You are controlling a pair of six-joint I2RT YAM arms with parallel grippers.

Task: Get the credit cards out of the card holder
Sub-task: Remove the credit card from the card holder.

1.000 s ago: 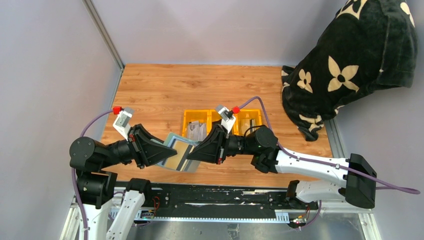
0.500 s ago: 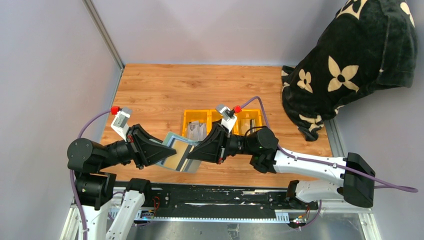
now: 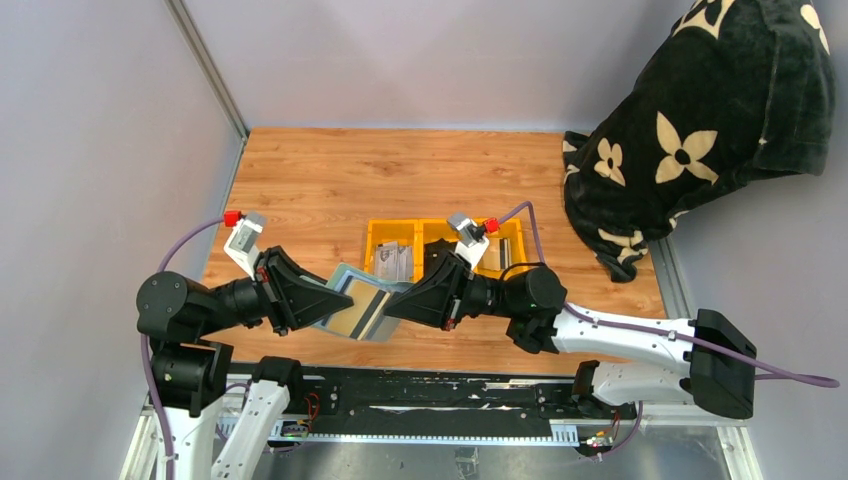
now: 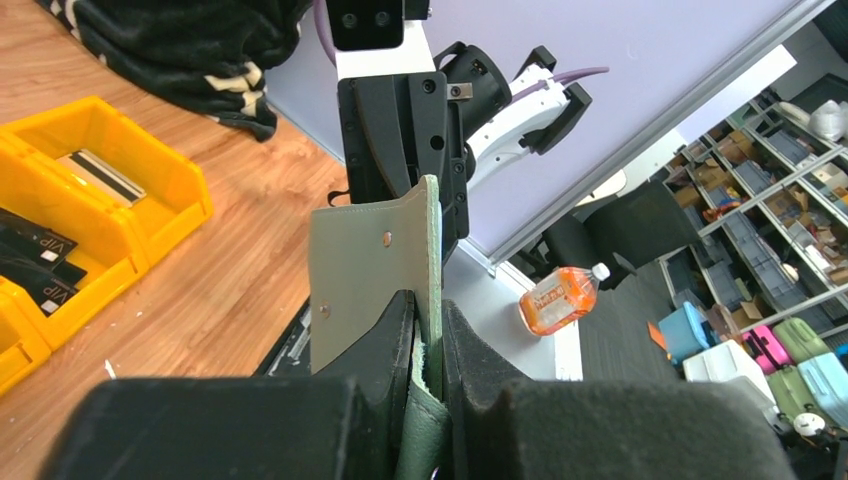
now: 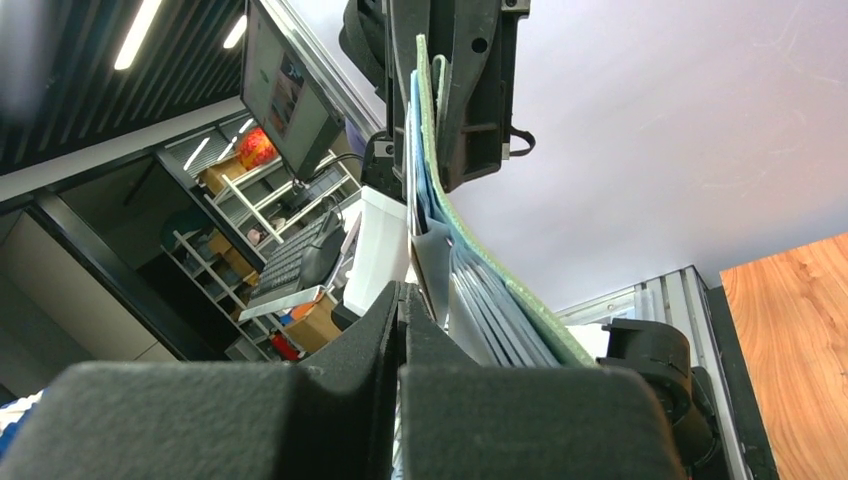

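Observation:
The card holder [image 3: 355, 308] is a sage-green wallet, held open above the table's near edge. My left gripper [image 3: 322, 300] is shut on its left flap; in the left wrist view the flap [image 4: 370, 250] stands upright between my fingers [image 4: 395, 340]. My right gripper [image 3: 390, 305] is at the wallet's right side, jaws shut on the edge of a grey credit card [image 5: 432, 275] that sticks out of the blue-grey pockets. In the right wrist view the wallet's green edge [image 5: 480, 262] curves past my shut gripper [image 5: 400, 300]. Other cards stay tucked in the pockets.
A yellow three-compartment bin [image 3: 372, 240] sits behind the wallet with cards in it [image 3: 393, 262], also in the left wrist view [image 4: 170, 170]. A black flowered cloth [image 3: 700, 120] fills the back right corner. Grey walls stand at left and back.
My right arm has drawn back a little to the right, with its jaws still shut at the wallet's edge. The left arm and the wallet have hardly moved.

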